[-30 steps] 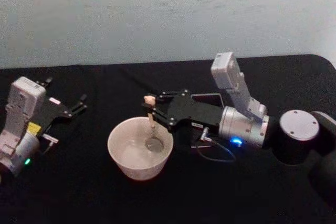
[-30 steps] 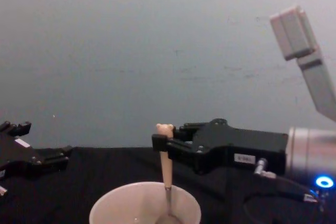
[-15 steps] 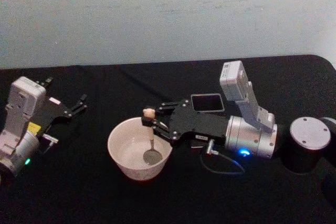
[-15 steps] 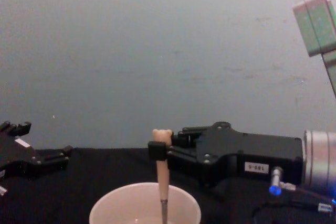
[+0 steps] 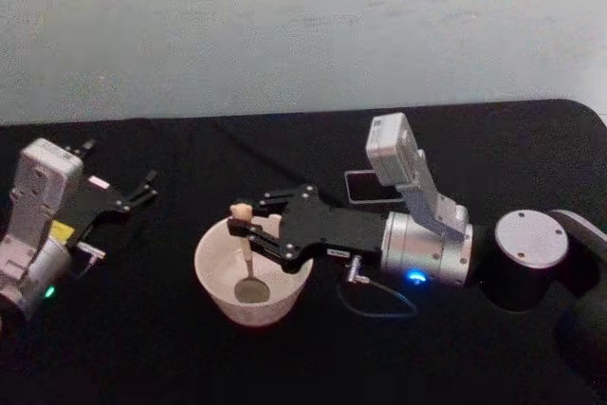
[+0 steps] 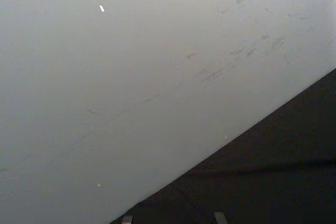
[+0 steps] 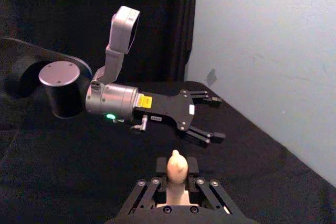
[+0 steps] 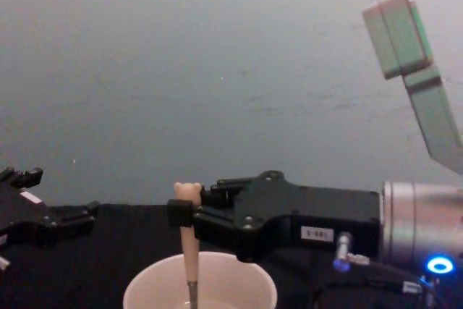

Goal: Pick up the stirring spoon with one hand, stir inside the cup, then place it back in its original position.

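Note:
The cream-white cup (image 5: pixel 248 311) stands on the black table in front of me, its rim (image 8: pixel 145 286) low in the chest view. The stirring spoon (image 5: pixel 245 246) stands nearly upright inside it, metal bowl down in the cup, beige handle (image 8: pixel 189 251) and bear head rising above the rim. My right gripper (image 5: pixel 244 226) reaches in from the right and is shut on the spoon handle just under the bear head (image 7: pixel 176 165). My left gripper (image 5: pixel 142 187) rests open at the table's left, apart from the cup, also seen as the left gripper (image 7: pixel 216 118).
A dark grey square holder (image 5: pixel 370 186) sits behind the right arm, partly hidden by the arm's white camera block. A thin cable (image 5: pixel 379 296) loops on the table under the right wrist. A pale wall bounds the back of the table.
My right gripper has carried the spoon leftward across the cup, from the right side of the bowl toward its left middle. The left arm has not moved.

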You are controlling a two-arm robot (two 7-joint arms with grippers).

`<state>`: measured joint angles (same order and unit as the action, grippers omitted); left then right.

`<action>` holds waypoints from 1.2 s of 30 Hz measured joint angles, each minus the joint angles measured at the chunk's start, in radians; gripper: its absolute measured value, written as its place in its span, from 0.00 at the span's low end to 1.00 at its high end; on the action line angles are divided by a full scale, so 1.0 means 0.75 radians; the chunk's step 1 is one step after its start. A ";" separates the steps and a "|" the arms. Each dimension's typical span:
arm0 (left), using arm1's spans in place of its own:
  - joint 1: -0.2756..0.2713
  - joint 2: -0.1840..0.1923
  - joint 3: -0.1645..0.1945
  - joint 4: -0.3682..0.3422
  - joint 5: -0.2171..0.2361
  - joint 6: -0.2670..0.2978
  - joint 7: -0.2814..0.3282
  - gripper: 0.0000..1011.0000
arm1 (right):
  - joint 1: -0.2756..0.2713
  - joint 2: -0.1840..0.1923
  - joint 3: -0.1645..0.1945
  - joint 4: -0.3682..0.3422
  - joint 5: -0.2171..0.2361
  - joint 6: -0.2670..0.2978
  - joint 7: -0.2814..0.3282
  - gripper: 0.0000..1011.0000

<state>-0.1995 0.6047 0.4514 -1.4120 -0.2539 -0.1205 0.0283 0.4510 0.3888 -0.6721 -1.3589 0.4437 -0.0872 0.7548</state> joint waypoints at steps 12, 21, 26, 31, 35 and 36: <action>0.000 0.000 0.000 0.000 0.000 0.000 0.000 0.99 | 0.076 -0.074 -0.024 0.099 -0.032 0.009 -0.029 0.21; 0.000 0.000 0.000 0.000 0.000 0.000 0.000 0.99 | 0.125 -0.122 -0.017 0.195 -0.071 0.021 -0.079 0.21; 0.000 0.000 0.000 0.000 0.000 0.000 0.000 0.99 | 0.134 -0.126 0.001 0.214 -0.081 0.024 -0.095 0.21; 0.000 0.000 0.000 0.000 0.000 0.000 0.000 0.99 | 0.135 -0.115 0.020 0.214 -0.087 0.025 -0.104 0.21; 0.000 0.000 0.000 0.000 0.000 0.000 0.000 0.99 | 0.116 -0.090 0.037 0.185 -0.090 0.029 -0.107 0.21; 0.000 0.000 0.000 0.000 0.000 0.000 0.000 0.99 | 0.112 -0.085 0.040 0.177 -0.090 0.030 -0.107 0.21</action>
<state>-0.1995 0.6047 0.4514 -1.4120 -0.2539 -0.1205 0.0283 0.5348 0.3251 -0.6424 -1.2262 0.3766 -0.0647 0.6746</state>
